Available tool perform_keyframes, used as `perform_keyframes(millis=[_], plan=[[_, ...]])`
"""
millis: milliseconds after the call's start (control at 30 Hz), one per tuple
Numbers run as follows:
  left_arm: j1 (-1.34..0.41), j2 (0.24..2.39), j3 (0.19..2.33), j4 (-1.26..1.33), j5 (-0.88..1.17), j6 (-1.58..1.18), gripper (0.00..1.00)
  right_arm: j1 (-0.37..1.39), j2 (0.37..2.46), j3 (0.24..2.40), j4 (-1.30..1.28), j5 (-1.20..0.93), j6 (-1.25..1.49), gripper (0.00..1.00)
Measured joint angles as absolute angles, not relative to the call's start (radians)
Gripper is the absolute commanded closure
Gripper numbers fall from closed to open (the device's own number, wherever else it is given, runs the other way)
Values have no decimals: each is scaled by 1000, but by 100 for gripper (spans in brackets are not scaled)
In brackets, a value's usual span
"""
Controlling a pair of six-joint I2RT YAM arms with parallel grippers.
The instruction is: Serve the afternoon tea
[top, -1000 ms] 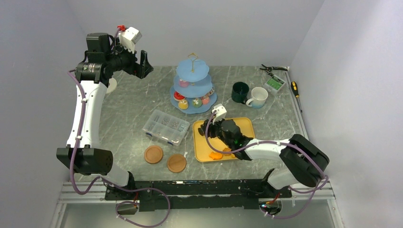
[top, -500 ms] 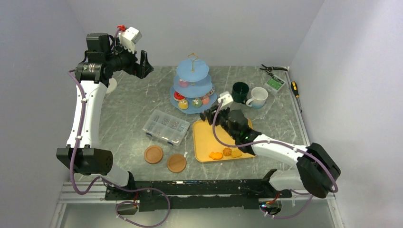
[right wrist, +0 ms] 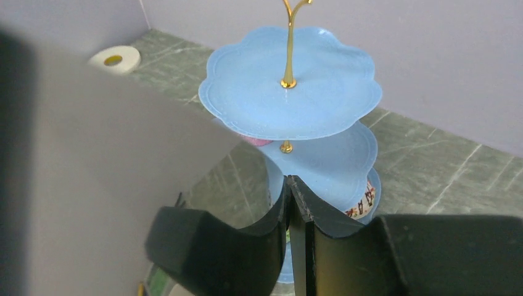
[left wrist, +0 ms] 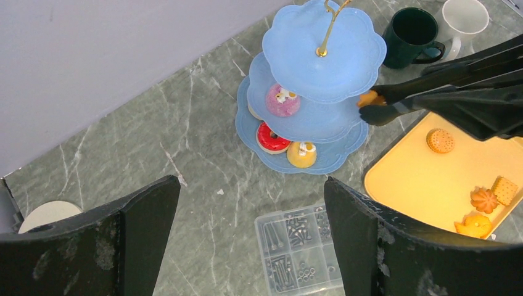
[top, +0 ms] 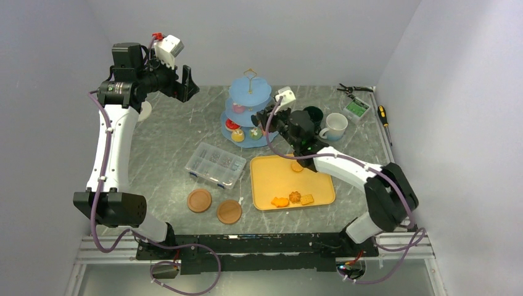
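Delivering a treat to the stand. The right gripper's black fingertips pinch a small orange treat (left wrist: 369,97) at the rim of the middle tier of the three-tier stand (left wrist: 321,126). The gripper reaches in from the side, probably so that the bulky wrist need not pass beneath the top tier or brush the gold loop (right wrist: 288,37). A pink cake (left wrist: 282,100) already occupies the far side of that tier, which leaves the near side free. A red doughnut (left wrist: 269,137) and a yellow cake (left wrist: 301,153) sit on the bottom tier. Four biscuits (left wrist: 440,140) lie on the yellow tray (top: 271,176), beside the stand and within short reach, apparently awaiting transfer. The dark-green mug (left wrist: 412,28) and white mug (left wrist: 465,13) stand together behind the tray. The left gripper (left wrist: 251,185) hangs high at the rear left, jaws wide apart and empty, clear of the working arm.
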State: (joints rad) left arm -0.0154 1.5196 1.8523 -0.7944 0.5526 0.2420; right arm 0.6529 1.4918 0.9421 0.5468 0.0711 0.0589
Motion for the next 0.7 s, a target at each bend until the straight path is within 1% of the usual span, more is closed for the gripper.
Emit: perform_keyframes(millis=[233,467,600,700], plan=[[-15,1520,1852,-795,553,242,7,643,1633,997,571,59,72,64],[-15,1520,1852,-795,553,245,7,640,1708,1028,637,67,97,62],[-15,1520,1852,-795,552,245,7,634,1731,1039,653,70,103,55],[-15,1520,1852,-795,552,245,7,632,1743,1052,653,69,108,48]])
